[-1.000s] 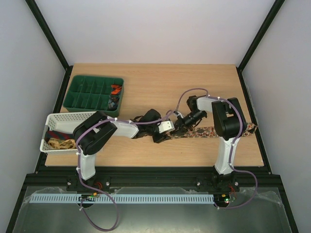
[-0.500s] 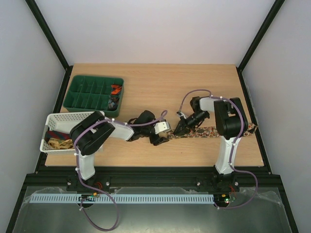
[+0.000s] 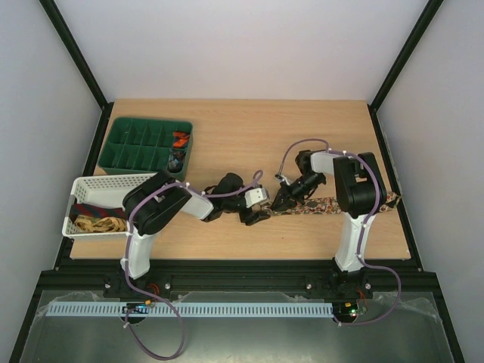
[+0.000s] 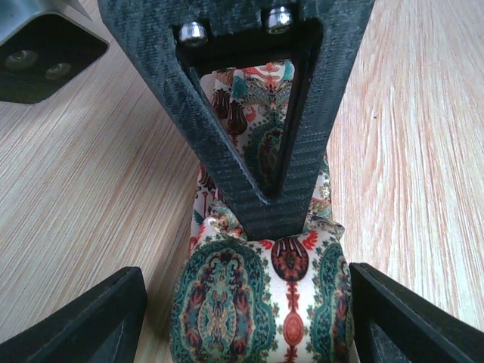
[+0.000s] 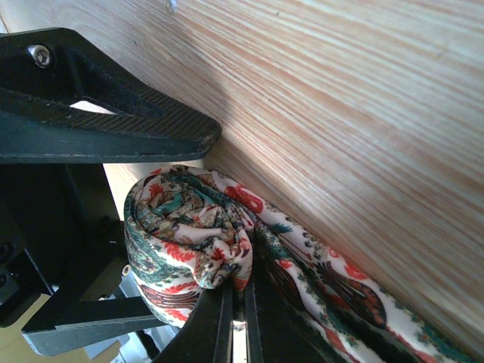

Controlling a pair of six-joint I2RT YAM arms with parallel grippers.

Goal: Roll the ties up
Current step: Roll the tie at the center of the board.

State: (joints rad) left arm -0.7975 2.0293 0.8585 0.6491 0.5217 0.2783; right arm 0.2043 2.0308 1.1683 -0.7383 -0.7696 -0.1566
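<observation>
**Rolling in progress.** The floral-patterned necktie (image 3: 321, 205) lies as a flat strip across the lower right of the worktop (image 3: 249, 136). Its far end reaches the right edge, and its rolled end (image 4: 227, 295) sits at centre frame, where both arms meet. The right end effector (image 5: 236, 302) is clenched to a thin slit at the core of that small coil, apparently pinching the fabric. The left end effector (image 4: 243, 318) is released, its fingers straddling the coil without clamping it. Progress on this tie is judged early: only a few turns are wound and most of the strip is flat. In the green compartment tray (image 3: 121, 144), upper left, an orange-red coil (image 3: 180, 138) and a darker coil (image 3: 176, 159) appear finished. The white basket (image 3: 98, 181), at left, holds a gold-patterned tie (image 3: 102, 224) and a maroon tie (image 3: 85, 208), neither yet rolled.
</observation>
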